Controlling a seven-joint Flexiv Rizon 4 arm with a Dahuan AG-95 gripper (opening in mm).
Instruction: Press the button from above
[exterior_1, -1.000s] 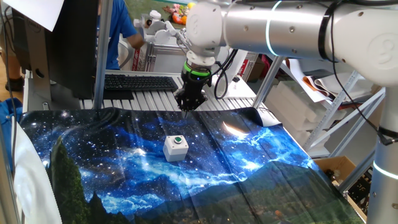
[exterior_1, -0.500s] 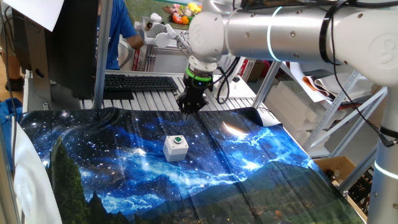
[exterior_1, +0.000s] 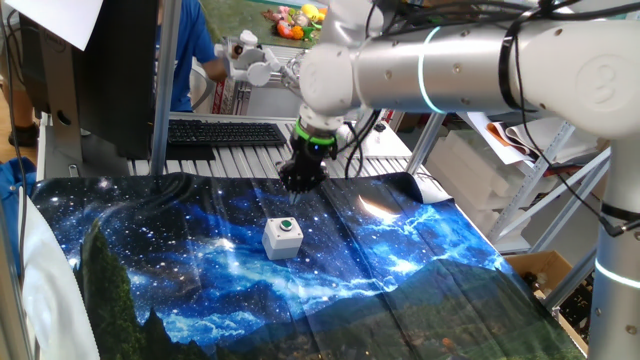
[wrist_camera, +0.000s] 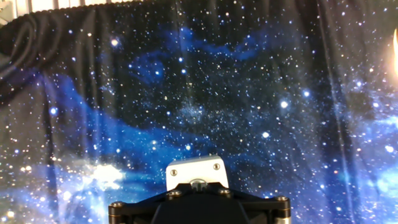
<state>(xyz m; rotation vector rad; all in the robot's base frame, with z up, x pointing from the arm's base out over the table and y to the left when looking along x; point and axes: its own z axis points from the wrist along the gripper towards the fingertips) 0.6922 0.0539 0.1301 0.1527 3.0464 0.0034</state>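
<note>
A small light-grey box (exterior_1: 282, 240) sits on the galaxy-print cloth (exterior_1: 400, 260), with the round green button (exterior_1: 287, 226) on its top face. My gripper (exterior_1: 296, 187) hangs a short way above the button, slightly to its far side, fingers pointing down and shut together with nothing between them. In the hand view only the far part of the box (wrist_camera: 194, 170) shows, just beyond my gripper (wrist_camera: 197, 183) at the bottom edge. The gripper's dark body hides the button there.
A black keyboard (exterior_1: 225, 132) lies on the slatted bench behind the cloth. A person in a blue shirt (exterior_1: 190, 50) stands at the back left. Metal frame legs (exterior_1: 530, 190) and cardboard boxes (exterior_1: 540, 270) stand to the right.
My gripper has come down and slightly left, ending closer above the button box. The box and cloth have not moved.
</note>
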